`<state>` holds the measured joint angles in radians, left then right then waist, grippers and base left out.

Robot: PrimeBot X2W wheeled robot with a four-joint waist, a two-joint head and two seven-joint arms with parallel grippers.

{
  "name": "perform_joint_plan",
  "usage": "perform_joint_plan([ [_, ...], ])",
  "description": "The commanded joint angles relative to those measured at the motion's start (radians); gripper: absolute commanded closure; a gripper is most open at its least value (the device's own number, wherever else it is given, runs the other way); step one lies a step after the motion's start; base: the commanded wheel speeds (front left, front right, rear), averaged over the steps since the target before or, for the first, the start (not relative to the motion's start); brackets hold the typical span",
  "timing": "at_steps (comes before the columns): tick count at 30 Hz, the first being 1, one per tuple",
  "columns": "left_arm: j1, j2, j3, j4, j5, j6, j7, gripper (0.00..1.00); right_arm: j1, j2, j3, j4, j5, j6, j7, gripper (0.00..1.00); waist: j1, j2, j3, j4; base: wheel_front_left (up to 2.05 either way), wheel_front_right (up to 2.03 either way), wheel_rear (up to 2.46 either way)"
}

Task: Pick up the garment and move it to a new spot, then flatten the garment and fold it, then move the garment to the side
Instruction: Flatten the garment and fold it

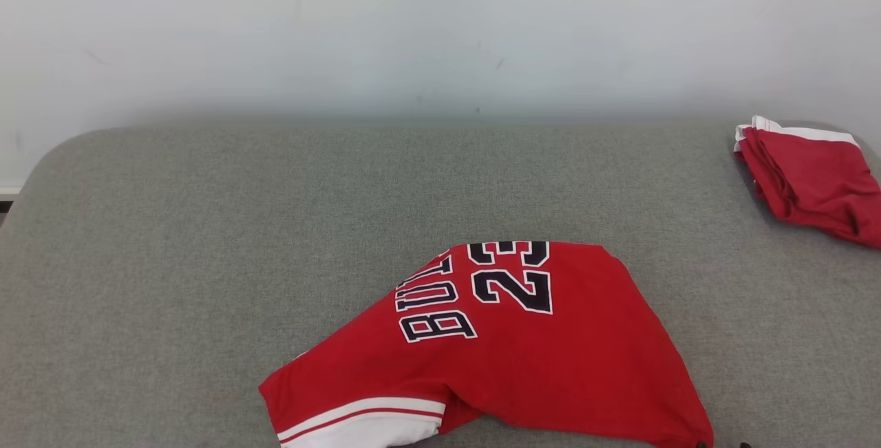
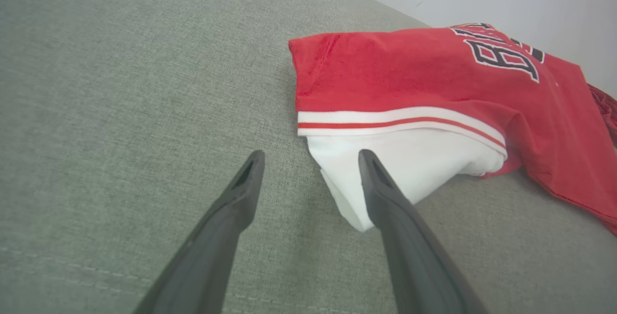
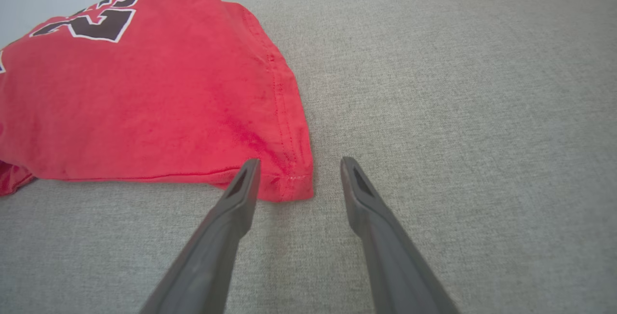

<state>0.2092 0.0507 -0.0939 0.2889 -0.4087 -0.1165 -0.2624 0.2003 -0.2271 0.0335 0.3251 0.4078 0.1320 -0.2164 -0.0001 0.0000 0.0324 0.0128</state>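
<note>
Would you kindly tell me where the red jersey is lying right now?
In the head view the red jersey lies on the grey cushion at bottom centre, with a second red garment off at the far right edge.

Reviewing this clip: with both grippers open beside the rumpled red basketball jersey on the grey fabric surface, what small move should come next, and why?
The red basketball jersey lies bunched, its white folded end right before the open left gripper. So probably: ease that gripper forward and close on the white end, to draw it out flat.
</note>
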Motion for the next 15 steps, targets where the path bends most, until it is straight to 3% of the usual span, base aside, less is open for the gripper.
perform_joint_plan([
  [1, 0.017, 0.0, -0.01, 0.005, -0.008, -0.006, -0.002, 0.0, 0.012, -0.002, -0.005, 0.0, -0.012, -0.003, -0.009, 0.0, 0.0001, 0.0, -0.008, 0.001, 0.0, 0.0, 0.0],
  [15, -0.039, 0.023, -0.126, 0.132, -0.064, -0.014, -0.002, 0.0, -0.024, -0.023, -0.001, 0.017, -0.028, -0.003, -0.002, 0.0, 0.0001, 0.0, -0.004, -0.003, 0.0, 0.0, 0.0],
])
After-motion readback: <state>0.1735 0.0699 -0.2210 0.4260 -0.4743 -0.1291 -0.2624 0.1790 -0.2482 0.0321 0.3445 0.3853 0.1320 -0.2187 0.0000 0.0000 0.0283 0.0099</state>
